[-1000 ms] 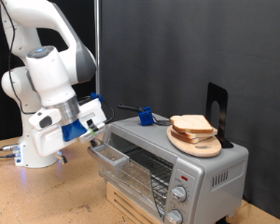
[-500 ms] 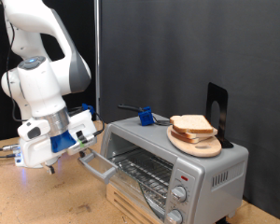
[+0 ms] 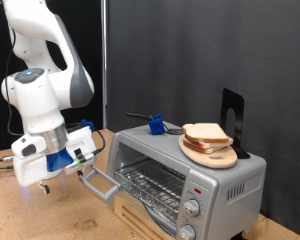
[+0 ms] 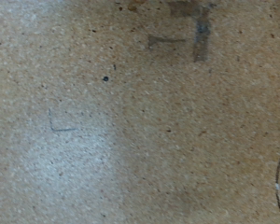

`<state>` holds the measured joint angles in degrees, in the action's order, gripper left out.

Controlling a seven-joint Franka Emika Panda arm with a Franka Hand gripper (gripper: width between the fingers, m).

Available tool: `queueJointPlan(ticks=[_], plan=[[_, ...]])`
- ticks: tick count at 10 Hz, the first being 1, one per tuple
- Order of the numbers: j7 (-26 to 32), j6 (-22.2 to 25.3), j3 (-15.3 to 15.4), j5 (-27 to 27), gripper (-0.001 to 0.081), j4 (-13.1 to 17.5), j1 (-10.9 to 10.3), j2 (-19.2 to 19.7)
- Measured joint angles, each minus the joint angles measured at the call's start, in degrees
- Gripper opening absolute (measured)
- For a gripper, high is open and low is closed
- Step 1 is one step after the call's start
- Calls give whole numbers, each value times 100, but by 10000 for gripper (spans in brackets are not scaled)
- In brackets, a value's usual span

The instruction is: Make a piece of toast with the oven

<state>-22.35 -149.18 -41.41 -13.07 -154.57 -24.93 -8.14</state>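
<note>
Door lowered further, hand (image 3: 68, 170) at handle, toast (image 3: 206, 135) atop oven (image 3: 205, 180)

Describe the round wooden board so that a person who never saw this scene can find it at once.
Find the silver oven at the exterior view's lower right, its door hanging open. On its flat roof, near the right end, lies the round wooden board, in front of a black stand. Only it carries the stacked bread slices.

The scene is viewed by the exterior camera from the front and above the oven's top, with the arm (image 3: 45, 90) on its left and the oven (image 3: 180, 170) near on its right. Only close, blurred wooden tabletop (image 4: 140, 121) is shown by the wrist view; that bench surface is shared.
</note>
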Motion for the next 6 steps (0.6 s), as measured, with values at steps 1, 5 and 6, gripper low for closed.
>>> queueJointPlan(ticks=[1,5,6], plan=[[45,-89,-28,0,801,-42,5,82],[277,-369,-175,-168,801,-63,33,454],[398,-414,-197,-260,801,-65,44,544]])
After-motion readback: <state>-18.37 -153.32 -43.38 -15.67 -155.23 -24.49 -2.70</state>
